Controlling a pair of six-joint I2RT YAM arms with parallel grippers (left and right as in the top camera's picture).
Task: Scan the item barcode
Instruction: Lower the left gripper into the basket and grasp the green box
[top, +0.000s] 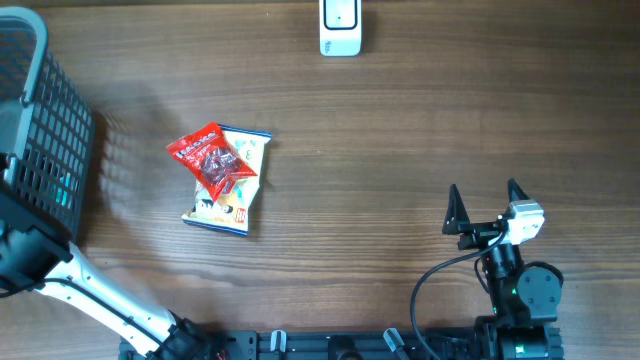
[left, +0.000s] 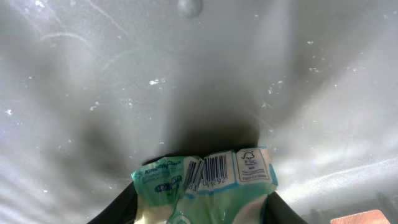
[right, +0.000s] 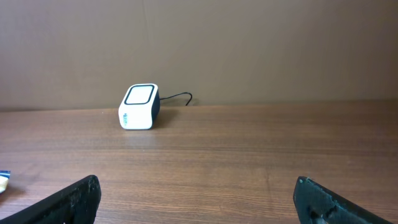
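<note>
The overhead camera looks straight down from high above the wooden bench (top: 400, 130), taking in a basket (top: 50, 140) at the left edge, a white scanner (top: 340, 28) at the far edge and the right tool (top: 483, 187) near the front. The right wrist camera sits low over the bench and faces level across it to that same scanner and the wall (right: 249, 50) behind, its own fingers (right: 68, 202) in the bottom corners. The left wrist camera is very close to a grey surface (left: 186, 74), a green packet (left: 205, 177) at its bottom edge.
</note>
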